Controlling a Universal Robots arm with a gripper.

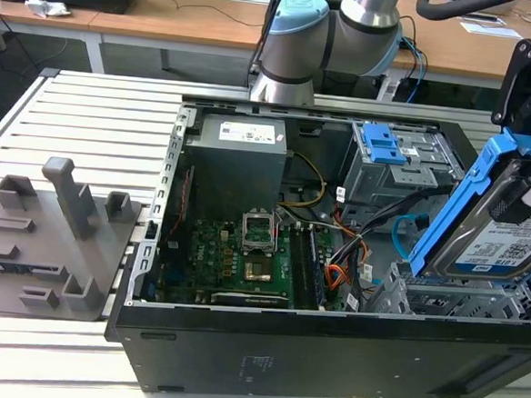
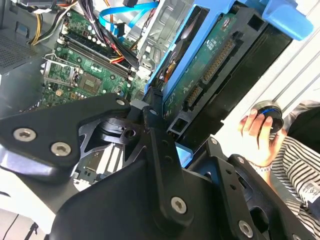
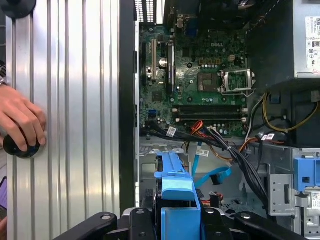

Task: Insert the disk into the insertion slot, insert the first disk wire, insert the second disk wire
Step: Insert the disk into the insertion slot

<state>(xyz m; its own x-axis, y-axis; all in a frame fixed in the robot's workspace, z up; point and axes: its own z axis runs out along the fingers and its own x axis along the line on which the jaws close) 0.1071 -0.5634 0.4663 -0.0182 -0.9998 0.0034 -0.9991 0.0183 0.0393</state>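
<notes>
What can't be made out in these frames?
- Exterior view: the disk is cut by the right edge and covers part of the insertion slot.
- First wrist view: which of the bundled cables belong to the disk cannot be told.
- First wrist view: a hand covers a black round object; unidentifiable.

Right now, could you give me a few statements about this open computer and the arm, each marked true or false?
1. The gripper holds the disk. True.
2. The disk sits fully in the slot. False: it is tilted over the slot, not seated.
3. A hand rests on a black knob on the table. True.
4. The case is closed. False: it is open, with the motherboard showing.
5. The grey fixture lies inside the case. False: it lies on the table beside the case.
</notes>
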